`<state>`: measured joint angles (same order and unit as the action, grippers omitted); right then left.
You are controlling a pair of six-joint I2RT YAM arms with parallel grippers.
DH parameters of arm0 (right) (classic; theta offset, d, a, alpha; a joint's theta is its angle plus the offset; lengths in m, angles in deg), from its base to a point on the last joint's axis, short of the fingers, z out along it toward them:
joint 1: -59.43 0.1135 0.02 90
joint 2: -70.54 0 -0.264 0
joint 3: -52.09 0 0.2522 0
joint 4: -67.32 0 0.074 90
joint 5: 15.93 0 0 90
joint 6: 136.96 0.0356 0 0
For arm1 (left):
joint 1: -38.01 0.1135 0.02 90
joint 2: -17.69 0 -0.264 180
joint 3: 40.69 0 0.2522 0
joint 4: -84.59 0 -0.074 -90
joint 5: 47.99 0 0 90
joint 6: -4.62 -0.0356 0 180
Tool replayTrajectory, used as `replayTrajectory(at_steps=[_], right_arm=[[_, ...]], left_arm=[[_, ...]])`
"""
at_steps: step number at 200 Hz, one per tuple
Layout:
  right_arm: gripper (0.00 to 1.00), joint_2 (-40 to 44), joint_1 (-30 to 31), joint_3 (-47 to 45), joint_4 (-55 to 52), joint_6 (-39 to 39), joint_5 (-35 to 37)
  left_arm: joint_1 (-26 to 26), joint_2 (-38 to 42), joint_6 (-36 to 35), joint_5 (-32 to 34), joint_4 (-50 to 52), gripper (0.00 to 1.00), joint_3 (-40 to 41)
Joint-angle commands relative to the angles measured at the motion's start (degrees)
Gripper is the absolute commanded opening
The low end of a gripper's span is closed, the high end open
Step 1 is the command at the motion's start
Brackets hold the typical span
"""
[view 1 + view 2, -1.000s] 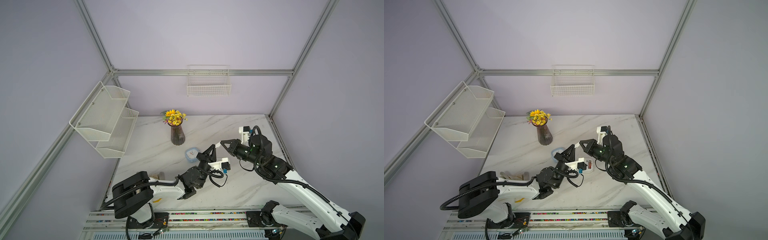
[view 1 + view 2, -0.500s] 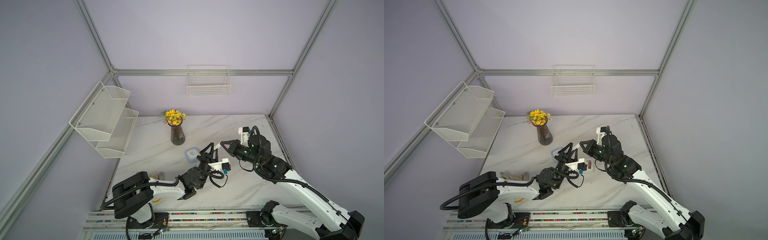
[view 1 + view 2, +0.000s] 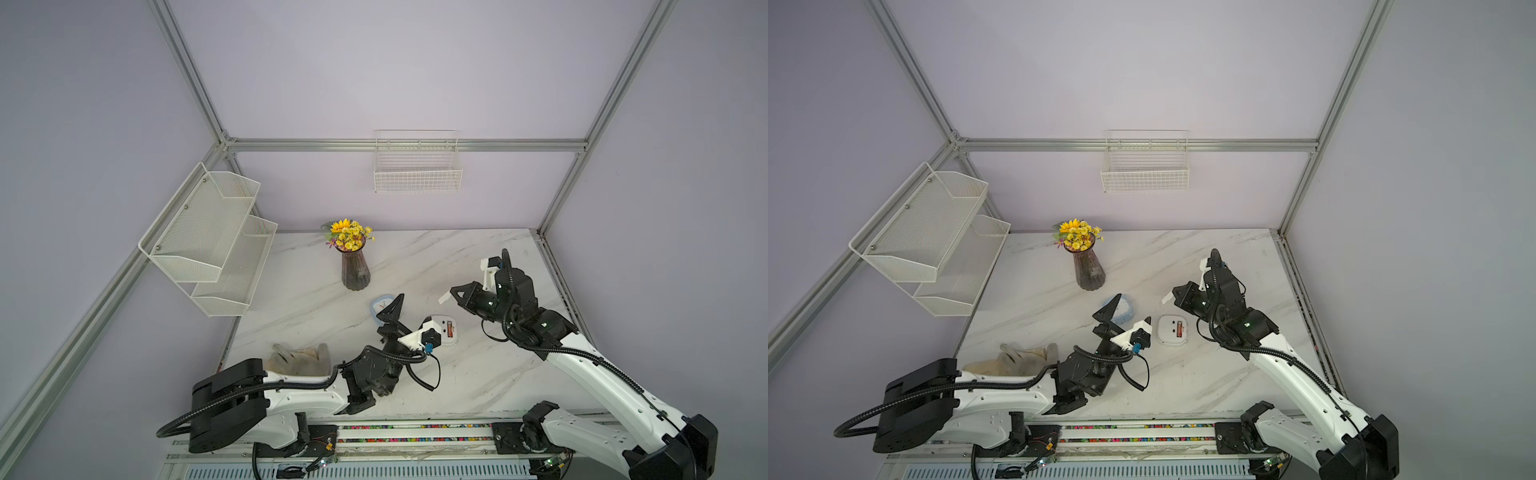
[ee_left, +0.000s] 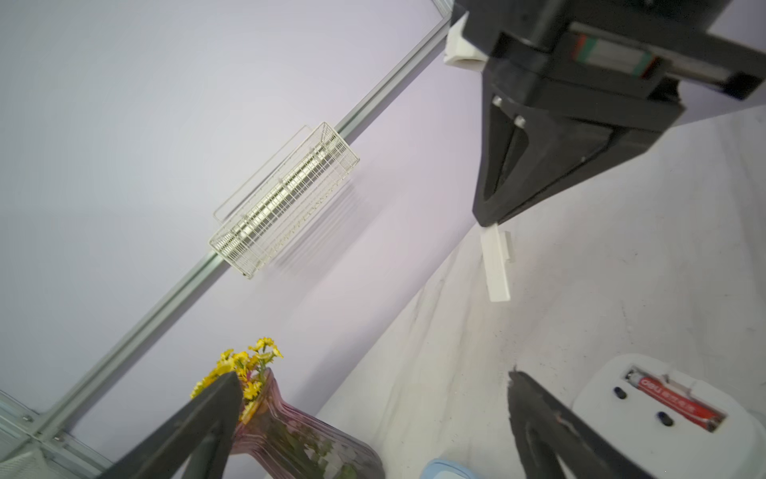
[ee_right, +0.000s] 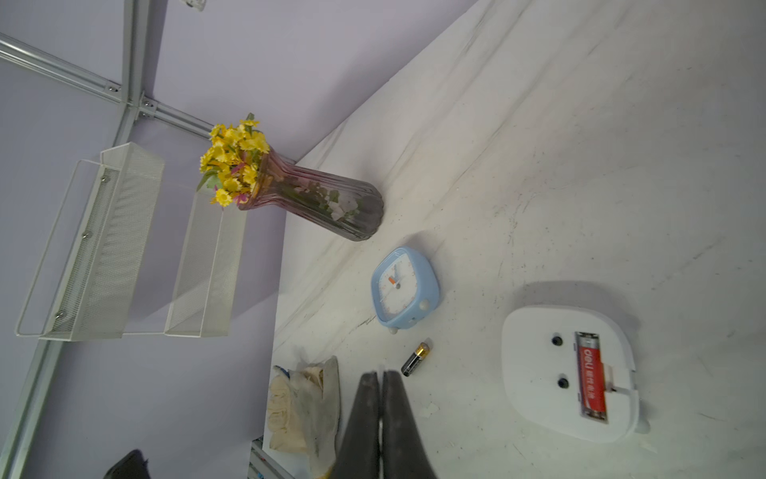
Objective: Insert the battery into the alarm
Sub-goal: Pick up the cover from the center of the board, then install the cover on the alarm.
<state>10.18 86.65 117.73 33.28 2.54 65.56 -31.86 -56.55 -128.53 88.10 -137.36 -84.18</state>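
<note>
Right wrist view: the red battery (image 5: 592,375) sits in the open compartment of the white alarm (image 5: 534,373).
Well above the table the left gripper (image 4: 373,375) gapes wide, empty; the right gripper (image 5: 380,373) pinches the battery cover (image 4: 495,265). Insertion looks done; refitting the cover remains.

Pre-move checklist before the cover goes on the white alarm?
1. Red battery seated in white alarm compartment: ok.
2. Left gripper open, off the battery: ok.
3. Battery cover pinched in right gripper: ok.
4. Nothing lying over the compartment: ok.
5. Battery polarity: cannot tell.
6. Cover orientation matching the slot: cannot tell.
</note>
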Motion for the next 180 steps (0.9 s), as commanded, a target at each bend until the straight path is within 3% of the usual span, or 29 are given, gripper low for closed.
replayTrajectory(at_steps=[1, 24, 39, 63, 99, 138, 180], right_arm=[[0.0, 0.17, -1.85, -1.92, -2.23, -3.36, -0.98], [0.0, -0.26, -3.12, -4.91, -2.23, -4.42, -1.66], [0.0, -0.51, -3.98, -6.87, -2.23, -5.07, -2.31], [0.0, -0.14, -4.6, -9.12, -2.15, -5.85, -3.84], [0.0, -0.8, -4.56, -11.13, -1.49, -7.88, -7.58], [0.0, -3.78, -4.55, -13.2, 1.71, -10.46, -11.62], [0.0, -9.0, -4.56, -12.67, 3.44, -13.19, -12.86]], left_arm=[[0.63, 6.13, 23.27, -2.05, 16.58, 1.0, -0.43], [4.21, 10.39, 38.38, -8.64, 31.87, 1.0, -2.72], [6.88, 11.92, 46.64, -10.07, 35.94, 1.0, -2.99], [13.11, 12.96, 60.07, -19.5, 41.96, 1.0, -3.56], [18.39, 7.92, 75.06, -21.29, 58.65, 1.0, -11.79], [18.84, 2.64, 82.11, -33.19, 56.82, 1.0, -14.84], [19.82, -1.44, 82.68, -35.56, 59.83, 1.0, -17.55]])
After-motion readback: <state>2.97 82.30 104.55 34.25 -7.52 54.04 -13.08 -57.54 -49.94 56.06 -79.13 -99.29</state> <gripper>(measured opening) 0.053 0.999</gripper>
